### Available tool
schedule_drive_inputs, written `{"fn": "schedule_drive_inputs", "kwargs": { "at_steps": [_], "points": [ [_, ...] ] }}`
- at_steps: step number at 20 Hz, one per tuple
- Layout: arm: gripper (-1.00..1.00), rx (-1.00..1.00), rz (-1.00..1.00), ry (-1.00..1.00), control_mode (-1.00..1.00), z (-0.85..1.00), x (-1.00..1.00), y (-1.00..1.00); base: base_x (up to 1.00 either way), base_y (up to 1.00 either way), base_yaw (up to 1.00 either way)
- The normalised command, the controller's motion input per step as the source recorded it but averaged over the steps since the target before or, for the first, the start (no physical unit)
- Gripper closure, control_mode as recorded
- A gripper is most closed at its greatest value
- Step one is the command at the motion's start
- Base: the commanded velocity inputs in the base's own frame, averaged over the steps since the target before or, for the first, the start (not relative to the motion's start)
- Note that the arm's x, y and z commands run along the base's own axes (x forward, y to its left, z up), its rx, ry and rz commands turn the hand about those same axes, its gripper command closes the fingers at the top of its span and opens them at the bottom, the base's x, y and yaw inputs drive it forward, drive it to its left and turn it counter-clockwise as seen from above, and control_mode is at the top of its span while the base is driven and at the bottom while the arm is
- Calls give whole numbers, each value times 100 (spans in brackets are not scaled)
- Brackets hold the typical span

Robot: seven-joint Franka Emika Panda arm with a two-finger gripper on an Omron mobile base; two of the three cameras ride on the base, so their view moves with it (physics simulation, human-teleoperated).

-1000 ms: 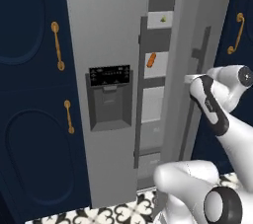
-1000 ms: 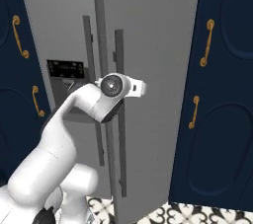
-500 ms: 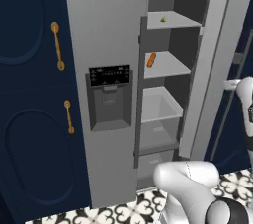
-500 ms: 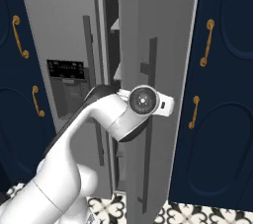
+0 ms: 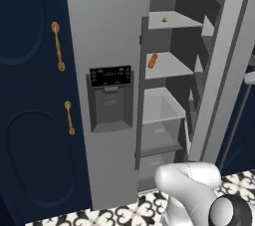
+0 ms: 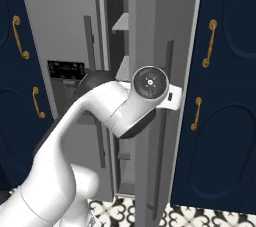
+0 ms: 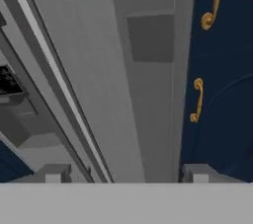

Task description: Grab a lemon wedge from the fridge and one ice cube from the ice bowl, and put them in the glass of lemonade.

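Fridge [image 5: 107,36]: tall light-grey unit between navy cabinets [image 5: 30,120]; its right door [image 6: 160,71] stands swung open toward the arm, the left door with the black dispenser panel [image 5: 110,77] is closed.
Lemon wedge: probably the small yellow-green piece [image 5: 165,19] on the upper shelf [image 5: 174,21]; too small to be sure; an orange item [image 5: 152,60] lies on the shelf below; clear drawers [image 5: 159,120] sit lower down.
Ice bowl and glass of lemonade: where they stand I cannot tell from here.
Gripper [image 7: 126,176]: fingertips [image 7: 55,173] rise at the bottom of the hand view, well apart, nothing pinched between them; they face the door's outer face, with the closed left door's long dark handle [image 7: 44,80] just beside the left tip; whether a tip touches the handle I cannot tell.
Step in hand: door opening, judged; wedge not yet reached.
Risks: the arm is beside the open door, so reaching into the shelves could knock the door edge; the door may swing back if released part-open; the orange item could be taken for the wedge; a small wedge may slip between wide fingers.
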Motion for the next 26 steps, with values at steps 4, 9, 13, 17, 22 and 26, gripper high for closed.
{"fn": "schedule_drive_inputs", "kwargs": {
  "at_steps": [4, 9, 13, 17, 22, 26],
  "points": [
    [-100, -23, 8, 0, -100, 16, -13, 86, 0, 0, 0],
    [-100, -41, 7, 4, -100, -1, 1, 100, 0, 0, 0],
    [-100, -51, 1, 25, -100, -5, 32, 96, 0, 0, 0],
    [-100, -53, 0, 28, -100, -17, 54, 50, 0, 0, 0],
    [-100, -35, 0, 23, -100, -20, 66, 4, 0, 0, 0],
    [-100, -19, 1, 13, -100, -17, 82, -3, 0, 0, 0]
  ]
}}
